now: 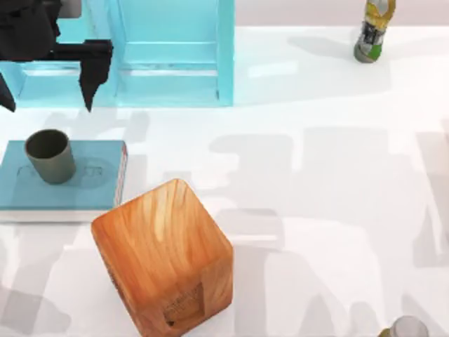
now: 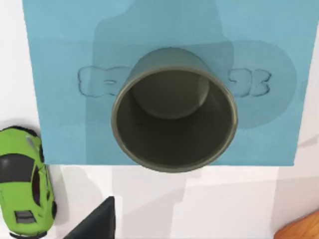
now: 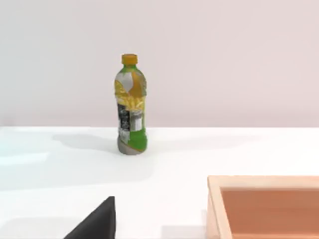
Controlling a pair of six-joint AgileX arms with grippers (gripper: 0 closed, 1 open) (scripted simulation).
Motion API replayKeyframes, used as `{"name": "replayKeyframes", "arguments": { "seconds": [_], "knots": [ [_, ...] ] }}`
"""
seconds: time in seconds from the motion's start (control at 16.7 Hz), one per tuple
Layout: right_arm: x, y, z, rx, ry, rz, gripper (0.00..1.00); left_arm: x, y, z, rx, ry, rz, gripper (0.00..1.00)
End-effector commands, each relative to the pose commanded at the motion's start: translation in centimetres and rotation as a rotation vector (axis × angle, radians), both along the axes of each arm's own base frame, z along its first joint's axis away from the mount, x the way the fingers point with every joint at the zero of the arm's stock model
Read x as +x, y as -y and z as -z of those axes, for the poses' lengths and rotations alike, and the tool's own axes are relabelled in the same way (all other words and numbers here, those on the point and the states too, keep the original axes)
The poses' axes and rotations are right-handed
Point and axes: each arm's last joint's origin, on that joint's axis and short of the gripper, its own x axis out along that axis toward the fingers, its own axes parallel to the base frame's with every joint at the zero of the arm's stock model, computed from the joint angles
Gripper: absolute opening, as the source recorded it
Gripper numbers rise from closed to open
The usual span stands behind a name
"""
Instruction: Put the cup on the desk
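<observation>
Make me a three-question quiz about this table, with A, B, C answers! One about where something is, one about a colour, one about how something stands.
1. Where is the cup?
A. on the teal book
B. inside the shelf unit
C. on the wooden block

2. What colour is the toy car?
A. red
B. green
C. white

3. How does the bottle stand?
A. lying down
B. upside down
C. upright

Answers: 1 A, it rests on the book's cover, not yet on the desk. 2 B, its body is bright green. 3 C, its cap points up.

Cup upright on teal book, left side; left gripper above it, fingers spread.
</observation>
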Motion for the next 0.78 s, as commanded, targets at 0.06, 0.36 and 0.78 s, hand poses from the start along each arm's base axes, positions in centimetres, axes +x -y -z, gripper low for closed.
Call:
{"name": "replayKeyframes", "arguments": {
  "seconds": [0.06,0.36,0.78],
  "knots": [
    [0.0,0.0,0.0,0.0,0.0,0.0,1.0,0.0,-0.2,0.0,-0.001,0.001,-0.005,1.0],
    [0.0,0.0,0.0,0.0,0.0,0.0,1.0,0.3,-0.1,2.9,0.0,0.0,0.0,1.0],
    [0.0,0.0,0.0,0.0,0.0,0.0,1.0,0.0,-0.1,9.9,0.0,0.0,0.0,1.0]
  ]
}}
